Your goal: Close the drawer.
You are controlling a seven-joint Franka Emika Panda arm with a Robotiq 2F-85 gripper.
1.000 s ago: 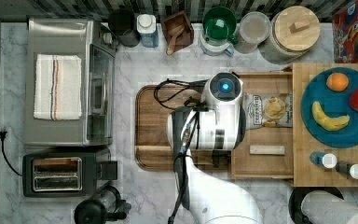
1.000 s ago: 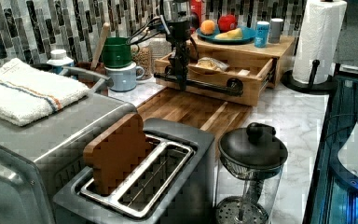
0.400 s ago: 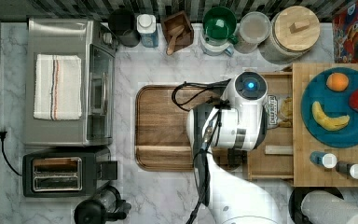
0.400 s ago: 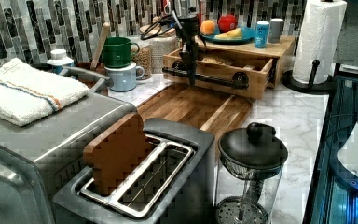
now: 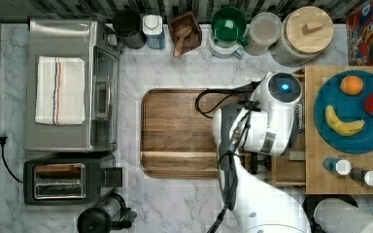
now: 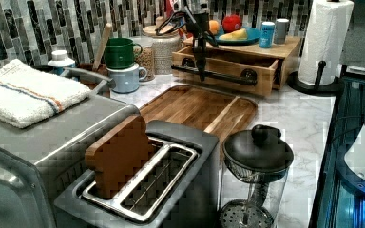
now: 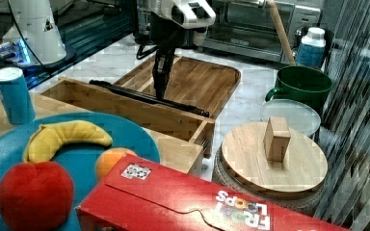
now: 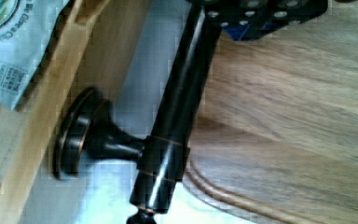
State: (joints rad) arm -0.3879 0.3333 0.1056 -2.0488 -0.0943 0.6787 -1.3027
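So the drawer [image 6: 228, 66] is mostly pushed in under the thick light-wood slab [image 6: 266, 47], which sits at the back of the marble counter [image 6: 285, 118] in the left view, just beside the paper towel roll [image 6: 324, 40]. Only a shallow strip of its inside is visible there, and its front stands just off the slab's edge. The black bar handle [image 6: 218, 75] runs along the front, right at the far edge of the dark cutting board [image 6: 197, 107]. The gripper [image 6: 200, 71] hangs straight down against that bar, roughly a third of the way along it in the left view and near its middle in the right view. Honestly can't tell whether the fingers are spread or pinched; the wrist view just has the bar [image 8: 177, 116] and its round mount [image 8: 74, 133] up close, with a printed packet [image 8: 9, 42] lying inside the drawer. On the slab there's a blue plate [image 7: 120, 132] with a banana [image 7: 62, 137], an orange [image 7: 113, 161] and a red apple [image 7: 33, 195].
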